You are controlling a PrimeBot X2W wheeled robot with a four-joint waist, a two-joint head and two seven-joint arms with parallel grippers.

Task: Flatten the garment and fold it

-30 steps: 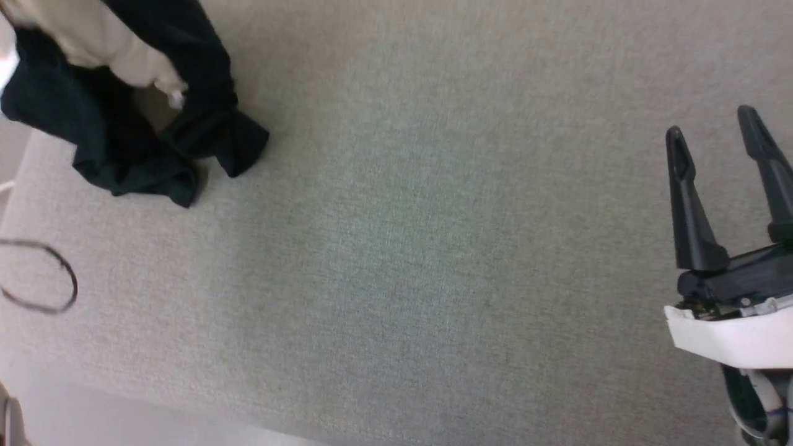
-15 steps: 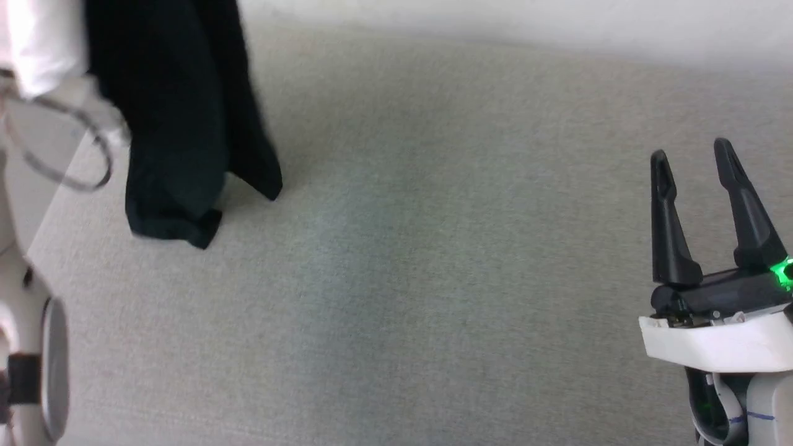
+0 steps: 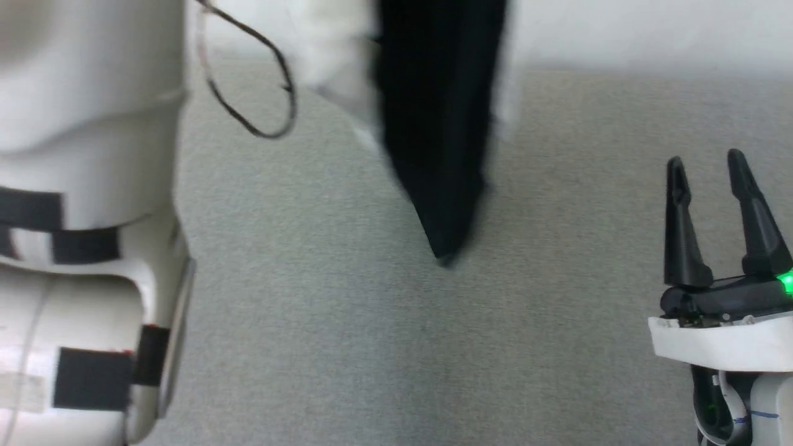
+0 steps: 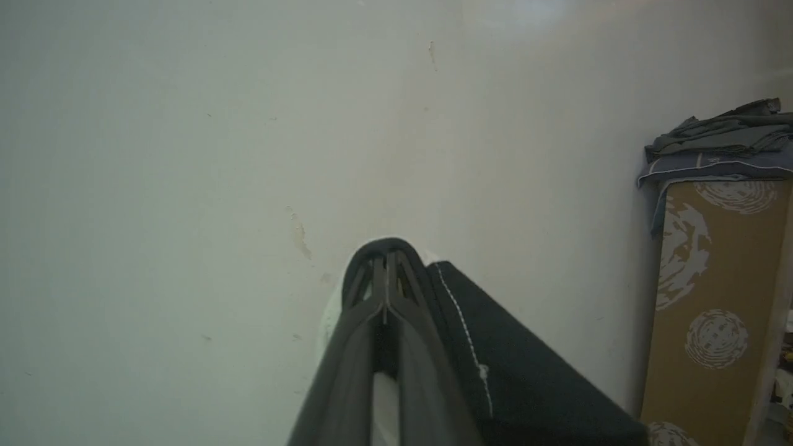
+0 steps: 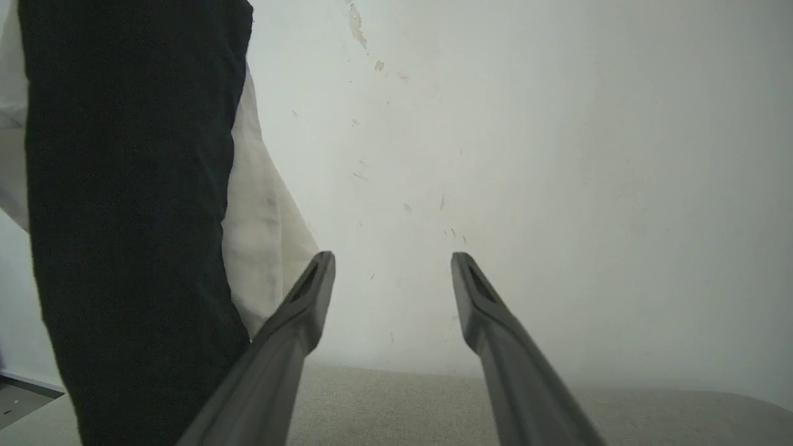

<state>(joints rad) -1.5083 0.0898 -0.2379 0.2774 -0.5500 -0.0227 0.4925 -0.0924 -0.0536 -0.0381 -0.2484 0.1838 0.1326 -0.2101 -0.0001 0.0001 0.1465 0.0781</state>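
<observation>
left hand: clamped closed | right hand: spread wide, empty

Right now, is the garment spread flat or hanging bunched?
Hanging bunched: the garment dangles as a narrow black-and-white drape from the shut left gripper.

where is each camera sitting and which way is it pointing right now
Head view: on the head, looking down at the grey surface; pale left forearm at left, open right gripper lower right.
Left wrist view: on the left wrist, facing a pale wall along the left gripper, shut on the garment.
Right wrist view: on the right wrist, facing that wall above the grey surface, along its own spread fingers.
Shared: all three show the garment, hanging.
</observation>
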